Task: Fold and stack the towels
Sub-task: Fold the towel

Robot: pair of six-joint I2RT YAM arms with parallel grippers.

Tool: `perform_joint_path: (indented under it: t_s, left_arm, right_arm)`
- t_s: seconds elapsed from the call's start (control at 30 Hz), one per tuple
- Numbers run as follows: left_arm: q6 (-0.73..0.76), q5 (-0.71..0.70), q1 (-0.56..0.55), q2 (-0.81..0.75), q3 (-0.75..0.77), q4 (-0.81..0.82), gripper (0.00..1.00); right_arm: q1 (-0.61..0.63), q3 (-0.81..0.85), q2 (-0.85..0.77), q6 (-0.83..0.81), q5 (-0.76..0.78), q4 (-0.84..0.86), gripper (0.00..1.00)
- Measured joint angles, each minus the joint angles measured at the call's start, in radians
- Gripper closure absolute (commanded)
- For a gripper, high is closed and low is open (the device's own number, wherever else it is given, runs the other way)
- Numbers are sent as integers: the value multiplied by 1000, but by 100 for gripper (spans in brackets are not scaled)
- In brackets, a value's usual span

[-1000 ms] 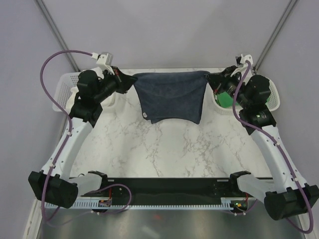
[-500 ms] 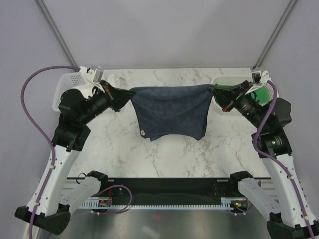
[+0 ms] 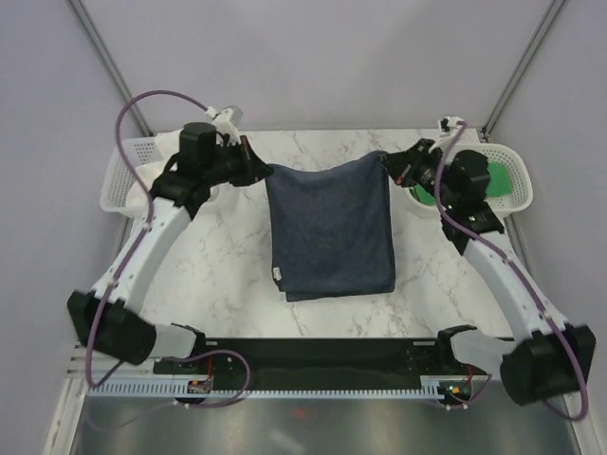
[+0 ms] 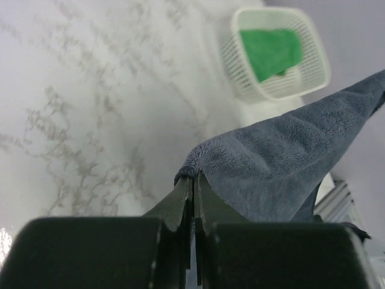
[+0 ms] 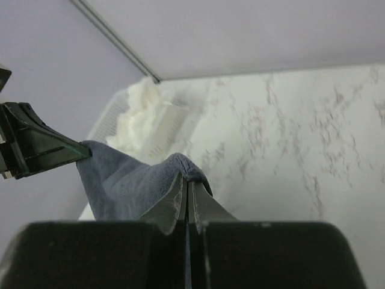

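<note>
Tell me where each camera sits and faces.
Top external: above and behind, looking down at the table; left arm and right arm show.
Left wrist: behind the left gripper, seen at bottom, facing the green towel in its basket.
Right wrist: behind the right gripper, seen at bottom, facing the cream towel.
All three share the navy towel.

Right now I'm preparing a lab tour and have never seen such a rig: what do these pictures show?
Two robot arms stand at a marble table. One picture looks down from above; the others come from wrist cameras. The left arm's fingers and the right arm's fingers each pinch a corner of a navy towel, stretched between them. A green towel lies in the right basket, a cream towel in the left basket.
</note>
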Motion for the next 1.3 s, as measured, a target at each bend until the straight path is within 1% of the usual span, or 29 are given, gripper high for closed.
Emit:
perform_joint_path:
  t_s: [0.1,0.2,0.3,0.37,0.4,0.43,0.47,0.5,0.53,0.57,0.63,0.67,0.7,0.73,0.77,0.87,1.07,1.2,1.3]
  left_arm:
    - [3,-53,17,220,35,-19,98]
    - [5,-71,44,457,121,-35,98]
    - [5,-76,68,699,266,-18,98]
    - [5,-76,79,829,365,-19,98]
    - [5,-76,83,886,413,-21,90]
    - [6,-76,87,933,456,-21,82]
    - [7,-76,91,970,497,-23,73]
    - [10,-76,95,1004,541,-27,54]
    - [16,-77,98,1030,579,-26,48]
    - [17,-79,100,1043,603,-24,45]
    - [21,-93,103,1054,642,-27,40]
    - [24,-98,106,1052,653,-27,39]
    - [28,-111,106,1044,658,-23,36]
    - [33,-123,107,1035,658,-24,35]
    - [35,-138,108,1024,655,-28,34]
    - [44,-185,108,950,587,-34,34]
    - [45,-219,78,682,301,-40,34]
    - [43,-219,-23,536,114,-7,39]
    - [31,-189,-114,475,-13,26,44]
  right_arm:
    - [0,-30,232,6,23,79,100]
    - [0,-13,458,0,34,130,100]
    - [-4,93,701,-8,26,158,100]
    - [-10,196,838,-9,18,168,100]
    - [-14,249,900,-9,12,172,98]
    - [-21,304,954,-8,7,180,93]
    - [-26,348,995,-6,5,182,79]
    - [-34,395,1035,-3,2,180,73]
    - [-41,442,1070,-6,0,173,67]
    - [-48,488,1098,-13,2,162,61]
    - [-61,562,1127,-33,16,124,56]
    - [-67,586,1129,-45,27,98,52]
    - [-69,601,1126,-57,35,79,50]
    - [-72,616,1118,-73,54,52,49]
    - [-75,624,1107,-88,78,26,45]
    - [-78,615,1040,-122,153,-74,44]
    - [-73,488,820,-146,223,-201,42]
    - [-63,444,761,-159,233,-239,46]
    - [-43,360,718,-163,254,-274,48]
